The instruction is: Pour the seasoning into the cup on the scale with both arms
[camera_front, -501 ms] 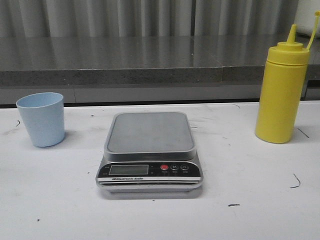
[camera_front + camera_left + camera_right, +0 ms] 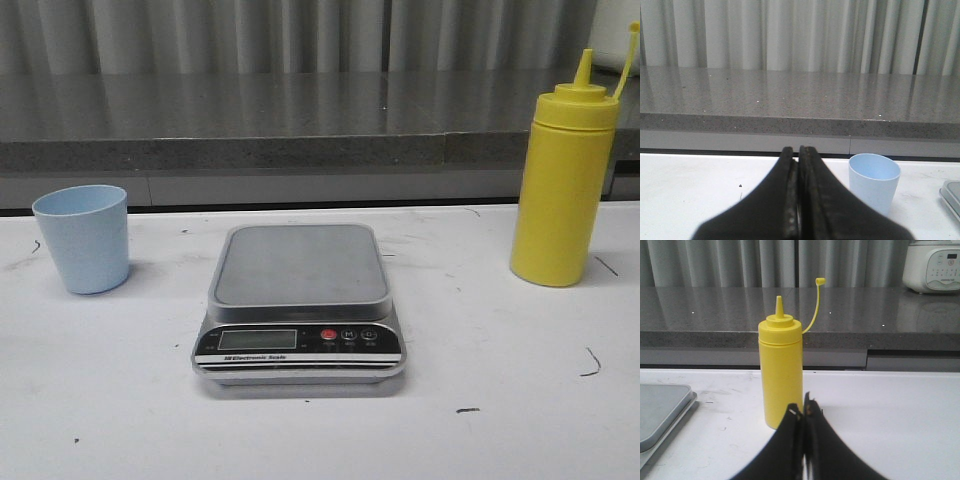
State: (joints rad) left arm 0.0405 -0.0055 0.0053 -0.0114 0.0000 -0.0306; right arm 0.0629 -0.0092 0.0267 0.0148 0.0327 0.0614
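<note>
A: Left gripper (image 2: 799,190): fingers pressed together, nothing between them. Held well above the white table (image 2: 690,190), level and pointing toward the grey counter.

B: Nearest item to it?

A: Cup (image 2: 874,181): pale blue, upright, empty as far as visible. Just ahead of the fingertips and off to one side, apart from them. Beyond the cup, a corner of the scale (image 2: 952,196) at the frame edge.

B: Right gripper (image 2: 803,440)?

A: Fingers closed on each other, holding nothing. Seasoning bottle (image 2: 780,371) directly ahead, close to the tips but not touching; upright, nozzle uncapped, cap hanging on its tether. Scale platform off to the bottle's left.

B: Change against half a second ago?

A: None detectable from the front. Cup (image 2: 83,238), scale (image 2: 299,305) and bottle (image 2: 561,185) in identical positions; no arm in that view in either picture.

B: Meaning for the task?

A: Not started, by appearance. Platform bare, cup standing on the table well apart from the scale, bottle unlifted. Likely first step: open the left fingers, take the cup, place it on the platform; right fingers to open and grasp the bottle.

B: Hazards?

A: Tall, narrow bottle, probably easy to tip if nudged by closed fingers. Light cup, probably prone to sliding.
</note>
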